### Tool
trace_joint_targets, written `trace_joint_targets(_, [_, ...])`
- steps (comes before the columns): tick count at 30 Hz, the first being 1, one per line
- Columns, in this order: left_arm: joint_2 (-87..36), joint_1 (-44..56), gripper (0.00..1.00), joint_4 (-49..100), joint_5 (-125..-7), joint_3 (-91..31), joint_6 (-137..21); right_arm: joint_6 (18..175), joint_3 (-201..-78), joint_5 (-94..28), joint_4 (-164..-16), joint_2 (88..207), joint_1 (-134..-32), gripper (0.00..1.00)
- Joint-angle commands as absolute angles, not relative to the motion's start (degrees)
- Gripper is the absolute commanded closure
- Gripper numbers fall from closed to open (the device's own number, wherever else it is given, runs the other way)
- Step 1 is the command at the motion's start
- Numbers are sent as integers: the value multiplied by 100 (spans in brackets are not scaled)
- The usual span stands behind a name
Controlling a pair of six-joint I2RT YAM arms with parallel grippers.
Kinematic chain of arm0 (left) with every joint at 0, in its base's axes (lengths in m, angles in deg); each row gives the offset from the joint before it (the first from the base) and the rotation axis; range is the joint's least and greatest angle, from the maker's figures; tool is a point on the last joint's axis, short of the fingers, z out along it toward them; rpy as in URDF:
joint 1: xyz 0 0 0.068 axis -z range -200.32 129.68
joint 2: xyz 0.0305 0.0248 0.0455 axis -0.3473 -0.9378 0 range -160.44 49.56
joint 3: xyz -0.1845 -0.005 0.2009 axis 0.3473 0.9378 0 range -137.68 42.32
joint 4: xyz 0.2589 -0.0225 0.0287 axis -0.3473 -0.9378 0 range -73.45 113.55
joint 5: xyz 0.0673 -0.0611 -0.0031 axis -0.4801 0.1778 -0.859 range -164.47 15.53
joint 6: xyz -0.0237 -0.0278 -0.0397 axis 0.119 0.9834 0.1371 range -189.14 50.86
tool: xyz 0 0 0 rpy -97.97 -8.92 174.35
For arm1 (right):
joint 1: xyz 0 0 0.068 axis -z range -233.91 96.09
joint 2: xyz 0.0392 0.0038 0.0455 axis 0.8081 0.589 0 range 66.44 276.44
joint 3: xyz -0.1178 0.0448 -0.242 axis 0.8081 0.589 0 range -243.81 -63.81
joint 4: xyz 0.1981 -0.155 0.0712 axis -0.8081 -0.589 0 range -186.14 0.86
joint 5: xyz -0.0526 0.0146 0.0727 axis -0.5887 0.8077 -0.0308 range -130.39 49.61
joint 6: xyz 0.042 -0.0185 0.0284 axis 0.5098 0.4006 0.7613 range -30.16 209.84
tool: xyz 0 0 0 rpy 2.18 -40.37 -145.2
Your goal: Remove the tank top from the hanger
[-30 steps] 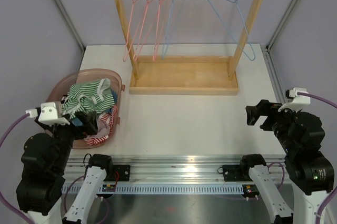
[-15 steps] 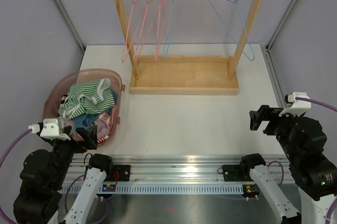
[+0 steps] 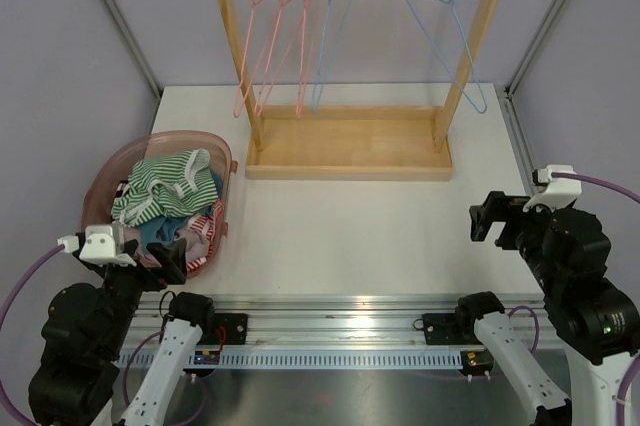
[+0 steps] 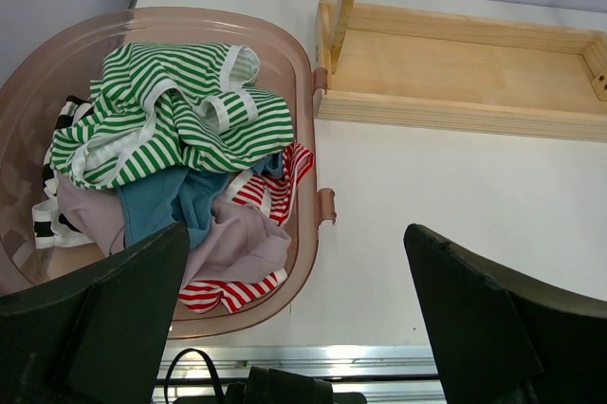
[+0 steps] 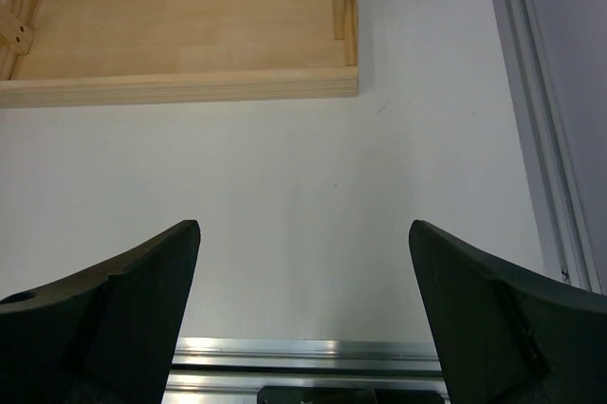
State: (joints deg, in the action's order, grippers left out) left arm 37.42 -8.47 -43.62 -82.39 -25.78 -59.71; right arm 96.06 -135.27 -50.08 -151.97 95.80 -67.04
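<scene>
Several wire hangers hang bare on the wooden rack's rail: pink ones (image 3: 270, 36) at the left, a blue one (image 3: 330, 26) beside them and a blue one (image 3: 445, 31) at the right. No tank top is on any hanger. A green-striped top (image 3: 170, 181) lies on a pile of clothes in the pink basket (image 3: 110, 171); it also shows in the left wrist view (image 4: 171, 129). My left gripper (image 3: 170, 258) is open and empty at the basket's near edge (image 4: 294, 319). My right gripper (image 3: 490, 218) is open and empty over bare table (image 5: 303, 309).
The wooden rack's base tray (image 3: 350, 151) stands at the back middle and shows in the right wrist view (image 5: 180, 25). The basket's rim (image 4: 305, 186) holds red-striped, blue and lilac clothes too. A metal rail runs along the near table edge (image 3: 330, 311).
My left gripper has drawn back from over the basket toward the near edge. My right gripper has shifted slightly. The right blue hanger has swung a little.
</scene>
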Motion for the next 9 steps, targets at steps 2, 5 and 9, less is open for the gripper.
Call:
trace_joint_targets(2, [3769, -819, 1, -4104, -8177, -2553, -6079, 9625, -13606, -4795, -14865, 9772, -6745, 1])
trace_joint_targets(5, [3760, -819, 1, -4087, -8168, -2545, -6079, 9634, -13606, -4751, -14838, 9825, -6745, 1])
trace_joint_targets(9, [3734, -819, 1, -4078, -8159, -2527, -6088, 9599, -13614, -4830, -14864, 9913, -6754, 0])
